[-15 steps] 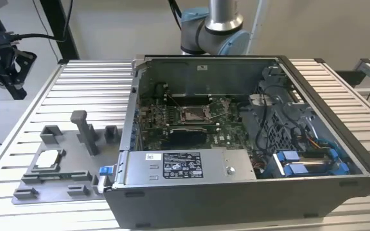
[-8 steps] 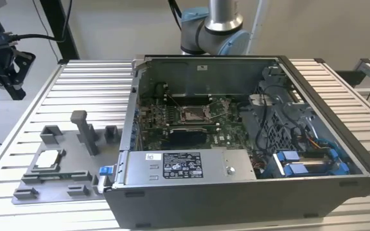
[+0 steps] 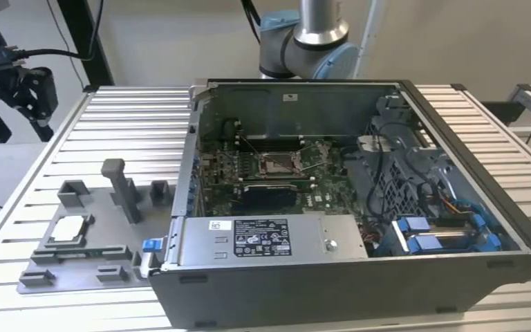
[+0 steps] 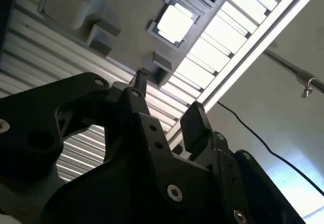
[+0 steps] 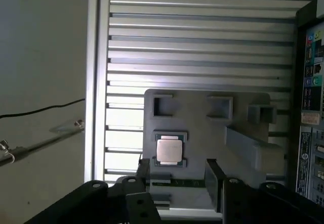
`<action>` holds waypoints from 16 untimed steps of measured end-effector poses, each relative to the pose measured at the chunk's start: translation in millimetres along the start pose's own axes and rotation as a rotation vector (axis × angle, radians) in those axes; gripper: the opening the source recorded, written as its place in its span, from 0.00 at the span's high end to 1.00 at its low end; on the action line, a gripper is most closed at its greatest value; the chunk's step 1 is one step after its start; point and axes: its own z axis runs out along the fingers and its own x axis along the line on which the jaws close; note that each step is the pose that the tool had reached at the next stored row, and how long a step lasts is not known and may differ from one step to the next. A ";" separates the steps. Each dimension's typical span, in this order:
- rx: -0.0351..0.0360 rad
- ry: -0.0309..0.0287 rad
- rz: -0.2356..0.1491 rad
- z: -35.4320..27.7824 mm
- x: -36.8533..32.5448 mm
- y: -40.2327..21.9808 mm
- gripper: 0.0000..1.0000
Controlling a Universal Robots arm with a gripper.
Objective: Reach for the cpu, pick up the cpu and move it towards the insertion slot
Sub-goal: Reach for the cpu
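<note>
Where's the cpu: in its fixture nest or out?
In. The cpu lies flat, nested in the grey fixture; the open gripper hovers apart from it.

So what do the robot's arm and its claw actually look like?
The arm is a smooth silver-grey tube meeting a rounded grey joint with a pale blue cap. The claw is matte black: two flat, blocky fingers on angular linkage plates, fastened with small silver screw heads.

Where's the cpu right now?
The cpu lies in a recess of the grey fixture plate, at the exterior view's left of the computer case. The gripper is apart from it, open.
</note>
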 end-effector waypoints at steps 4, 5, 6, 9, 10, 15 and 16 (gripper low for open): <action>0.0000 0.0001 0.000 0.0 0.1 0.0 0.00; 0.0000 0.0001 0.000 0.0 0.1 0.0 0.00; 0.0000 0.0000 0.000 0.0 0.1 0.0 0.00; 0.0000 0.0000 0.000 0.1 0.2 0.0 0.00; 0.0000 0.0000 0.000 0.4 0.2 0.0 0.00; 0.0003 0.0001 0.000 5.5 0.1 -0.2 0.00; 0.0005 0.0000 0.000 6.6 0.1 -0.3 0.00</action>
